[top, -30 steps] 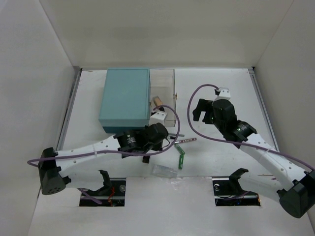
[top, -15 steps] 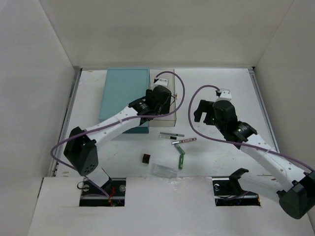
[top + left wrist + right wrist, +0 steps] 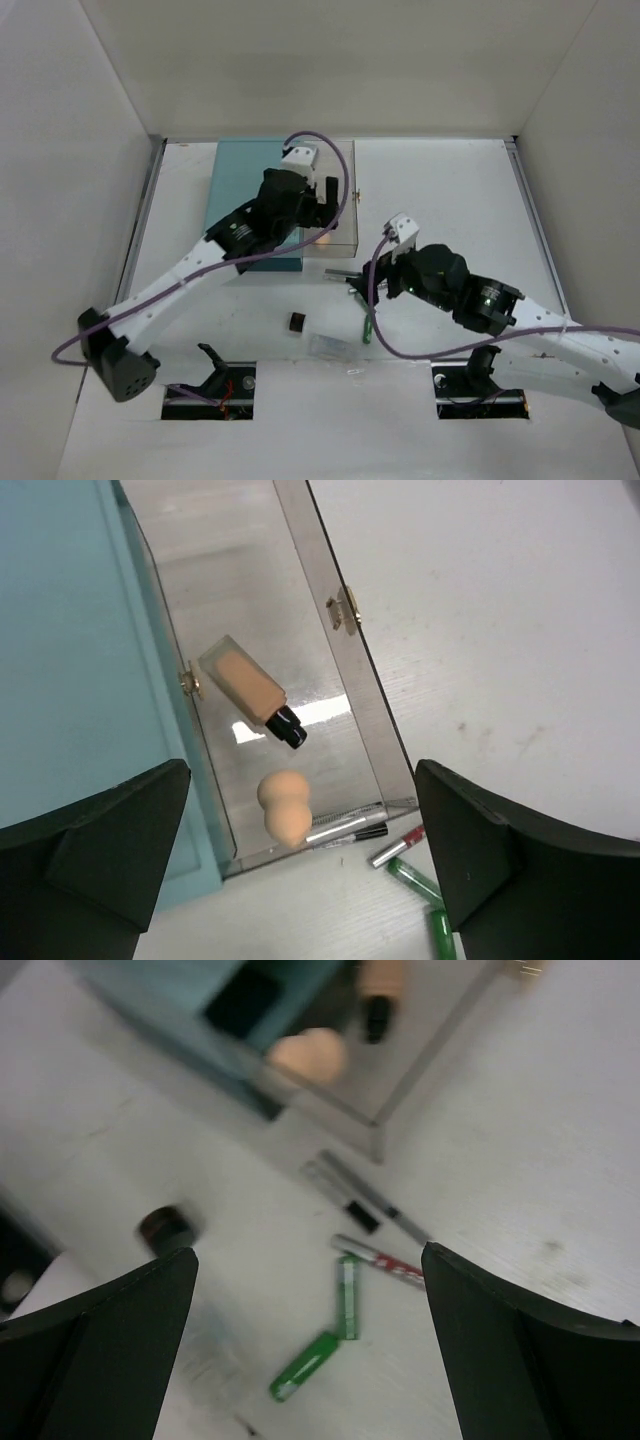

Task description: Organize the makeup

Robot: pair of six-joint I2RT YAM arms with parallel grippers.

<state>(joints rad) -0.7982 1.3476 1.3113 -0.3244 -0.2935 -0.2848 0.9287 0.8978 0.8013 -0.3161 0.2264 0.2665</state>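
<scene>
The beige sponge (image 3: 283, 808) and the tan black-capped tube (image 3: 250, 688) lie inside the clear tray (image 3: 240, 570), the sponge near its front wall and the tube further in. The rest of the makeup lies on the table (image 3: 450, 190) outside the tray. The grey pencil (image 3: 345, 828) rests a little way off the front corner, and the pink pencil (image 3: 395, 846) is just beyond it. The green stick (image 3: 325, 1335) is a little further out. The tiny black piece (image 3: 297, 321) and the clear packet (image 3: 335, 346) sit well in front of the tray.

The left tool (image 3: 322, 200) hangs over the tray with its jaws wide and nothing between them. The right tool (image 3: 308, 1255) is also spread wide and empty, and it hovers over the pencils and the green stick just off the tray's front corner.

It looks as though the right arm's job now is to pick one of those thin pieces. I would go for the pink pencil or the green stick. The jaws should be set across the piece rather than along it and centred over its middle. The tips need to come right down to the table before closing, because these things are slim and could roll or slip out. The two pencils lie close together, so a sloppy descent may nudge both. The left arm would do well to keep out of the way above the tray, and the teal box (image 3: 240, 190) beside the tray needs no touching.
</scene>
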